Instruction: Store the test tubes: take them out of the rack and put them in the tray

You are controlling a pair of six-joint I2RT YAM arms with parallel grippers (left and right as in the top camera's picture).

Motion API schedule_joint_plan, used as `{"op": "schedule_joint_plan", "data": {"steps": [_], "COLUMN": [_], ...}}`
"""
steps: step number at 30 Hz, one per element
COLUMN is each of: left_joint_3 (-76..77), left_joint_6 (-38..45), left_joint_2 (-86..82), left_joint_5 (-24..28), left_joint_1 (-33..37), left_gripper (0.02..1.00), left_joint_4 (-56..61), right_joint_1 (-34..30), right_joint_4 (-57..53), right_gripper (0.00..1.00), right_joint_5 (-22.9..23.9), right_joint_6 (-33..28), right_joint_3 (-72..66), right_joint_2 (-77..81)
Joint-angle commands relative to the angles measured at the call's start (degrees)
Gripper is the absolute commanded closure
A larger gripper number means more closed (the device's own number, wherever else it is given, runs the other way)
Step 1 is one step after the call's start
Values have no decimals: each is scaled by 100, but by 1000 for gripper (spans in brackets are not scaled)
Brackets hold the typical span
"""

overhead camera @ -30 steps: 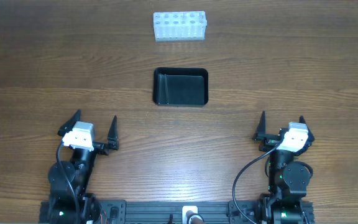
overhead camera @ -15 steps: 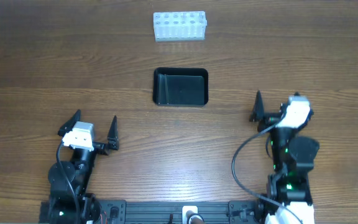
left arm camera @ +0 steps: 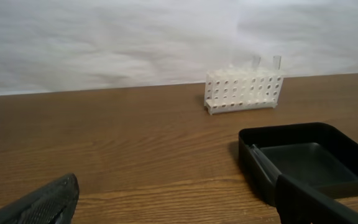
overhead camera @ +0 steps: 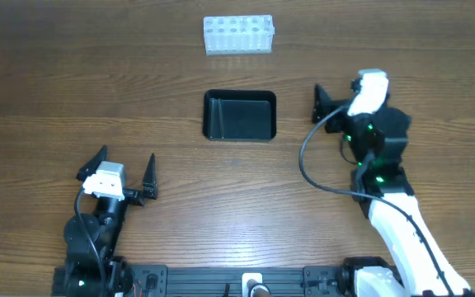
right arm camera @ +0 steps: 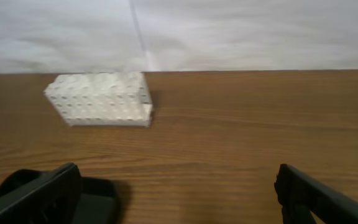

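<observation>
Standing in the white perforated plastic rack (overhead camera: pixel 238 35), the clear test tubes (left arm camera: pixel 276 61) poke just above its top at one end. The rack sits beyond the black rectangular plastic tray (overhead camera: pixel 274 115), on the side away from the arm bases and apart from it. Along one inner wall of the tray lies a thin clear strip, possibly a tube already stored; I cannot tell for sure. The right gripper (right arm camera: pixel 176 193) hangs near the tray's right side, fingers spread wide and empty, facing the rack. The left gripper (overhead camera: pixel 126 153) rests well apart from the tray on its near left, also spread and empty, above the brown wooden table (overhead camera: pixel 56 82). The step in hand looks like the approach for a pick. Next, the right gripper should go past the tray to the rack, straddle one tube top, close gently and lift straight up so the light rack is not dragged.
</observation>
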Motion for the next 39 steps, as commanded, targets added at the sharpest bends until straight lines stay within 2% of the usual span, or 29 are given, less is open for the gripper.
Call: {"op": "schedule_joint_plan", "data": {"steps": [1,8,14,18,25,35,39], "left_joint_3": [-33,-33,-33,-33,-33,-33,-33], "left_joint_6": [-63,-63,-66,-63,-63,-63,-63], "left_joint_2": [-52,-52,-52,-52,-52,-52,-52], "left_joint_5": [79,79,79,79,79,79,79], "left_joint_1": [31,31,31,31,31,31,31], "left_gripper": [20,18,18,18,18,18,18], "left_joint_4": [-4,-4,-4,-4,-4,-4,-4], "right_joint_1": [507,1285,2124,2535,2841,2863,2859], "right_joint_4": [31,-116,-693,-1021,-1703,-2970,-3143], "right_gripper": [9,7,9,9,7,9,9], "right_joint_5": [603,1117,2192,2684,2719,2723,2721], "right_joint_6": [52,63,122,376,520,748,809], "right_joint_3": [498,1231,2061,2638,3810,5805,6253], "right_joint_2": [450,1115,1803,2319,3259,4570,4913]}}
